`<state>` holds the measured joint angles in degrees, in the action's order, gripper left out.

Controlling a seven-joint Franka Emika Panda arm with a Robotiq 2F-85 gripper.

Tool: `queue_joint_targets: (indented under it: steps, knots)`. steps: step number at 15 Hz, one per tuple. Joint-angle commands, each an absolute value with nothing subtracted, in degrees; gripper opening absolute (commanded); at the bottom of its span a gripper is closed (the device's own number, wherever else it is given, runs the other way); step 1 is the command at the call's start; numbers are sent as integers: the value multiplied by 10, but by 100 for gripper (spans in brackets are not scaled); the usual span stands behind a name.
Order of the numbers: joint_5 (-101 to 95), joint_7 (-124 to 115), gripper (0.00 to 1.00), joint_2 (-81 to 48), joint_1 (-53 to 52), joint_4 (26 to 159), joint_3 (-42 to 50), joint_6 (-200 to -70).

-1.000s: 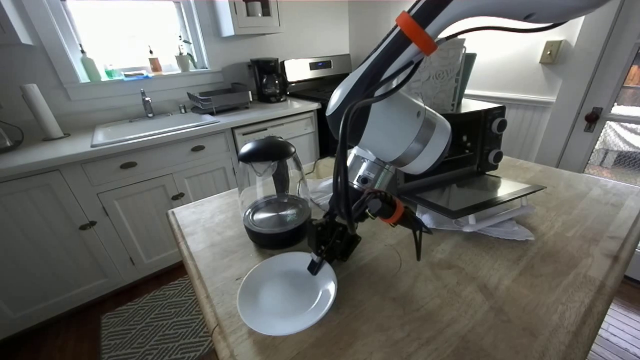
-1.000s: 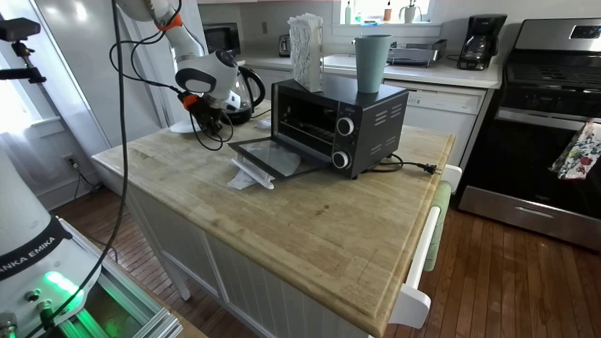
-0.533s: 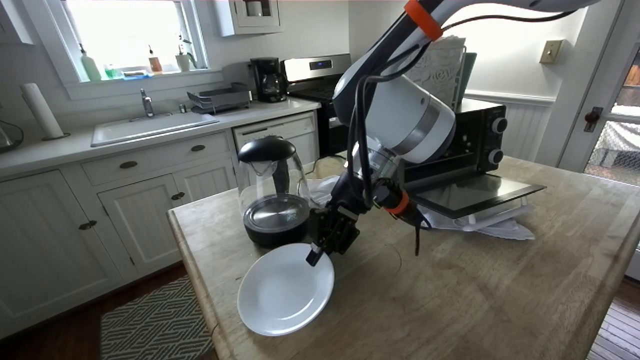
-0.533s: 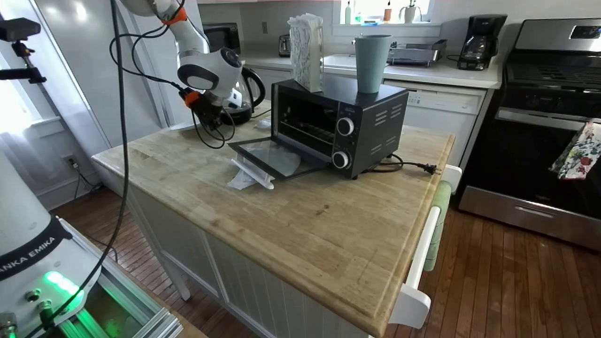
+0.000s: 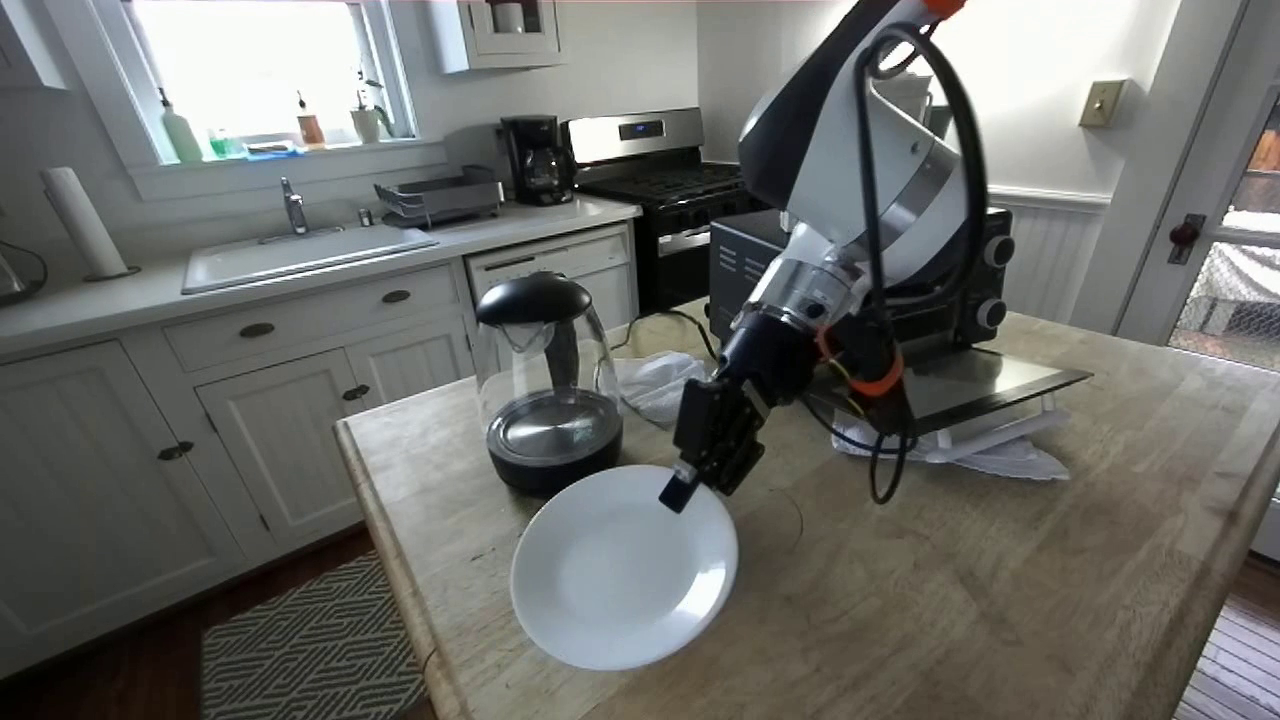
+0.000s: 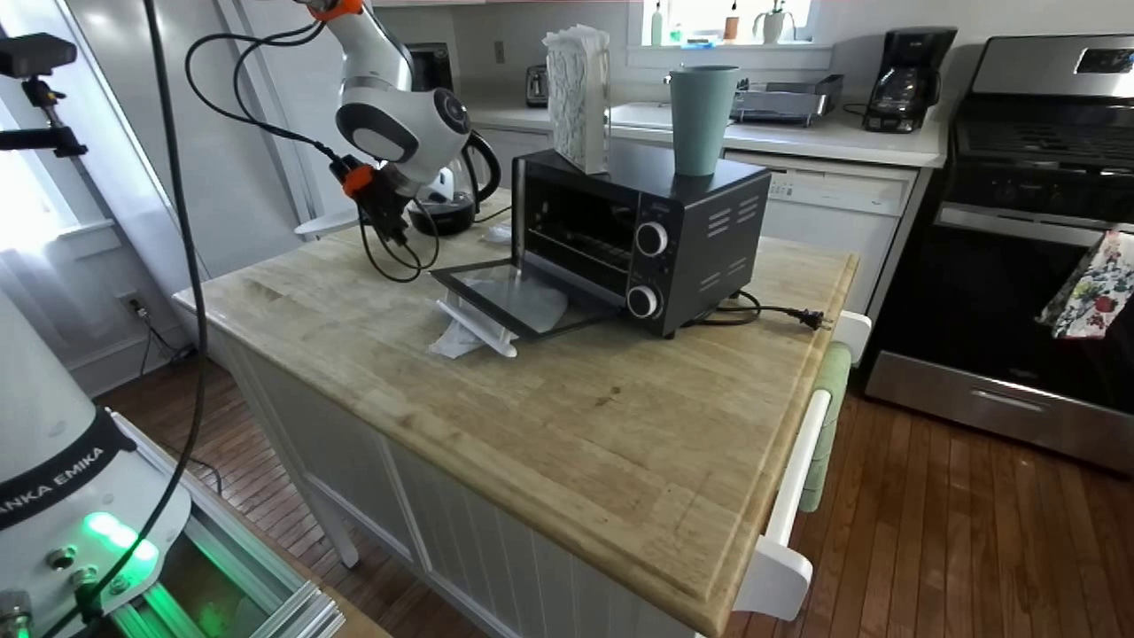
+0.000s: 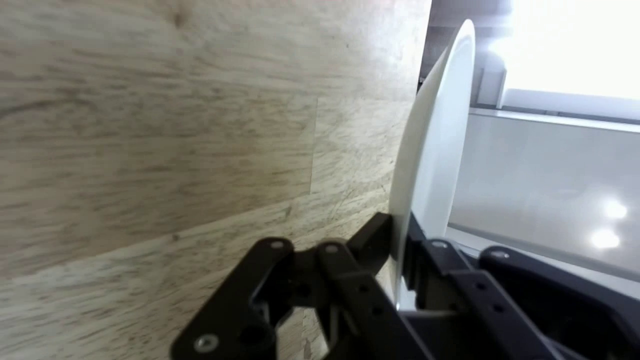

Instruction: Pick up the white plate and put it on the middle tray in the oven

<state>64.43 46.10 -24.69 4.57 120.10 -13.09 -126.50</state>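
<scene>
The white plate (image 5: pixel 615 580) is gripped at its rim by my gripper (image 5: pixel 685 485) and held above the wooden table, tilted. In the wrist view the plate (image 7: pixel 432 150) stands edge-on between the two black fingertips (image 7: pixel 399 240). It also shows as a thin white edge (image 6: pixel 324 223) in an exterior view, beside my gripper (image 6: pixel 394 235). The black oven (image 6: pixel 580 217) stands on the table with its glass door (image 6: pixel 523 297) folded down. A wire rack (image 6: pixel 585 248) shows inside it. My arm partly hides the oven (image 5: pixel 738 260) in an exterior view.
A glass kettle (image 5: pixel 550 400) stands close behind the plate. A green cup (image 6: pixel 700 124) and a napkin holder (image 6: pixel 578 102) stand on the oven. A white bar (image 6: pixel 478 328) and crumpled white plastic lie under the open door. A power cord (image 6: pixel 780 310) lies beside the oven.
The plate has risen off the table with my gripper and, in an exterior view, shifted right and nearer the camera. The arm has moved up with it. The oven has not moved.
</scene>
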Motion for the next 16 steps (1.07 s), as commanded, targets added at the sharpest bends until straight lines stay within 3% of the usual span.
queue_joint_targets:
  steps: [1,10,16]
  knots:
    - [680,521,2,-166,63,1296,-89,-1186]
    - [673,589,2,-39,135,1472,83,-1038]
    - [675,558,2,-3,175,1491,164,-1056]
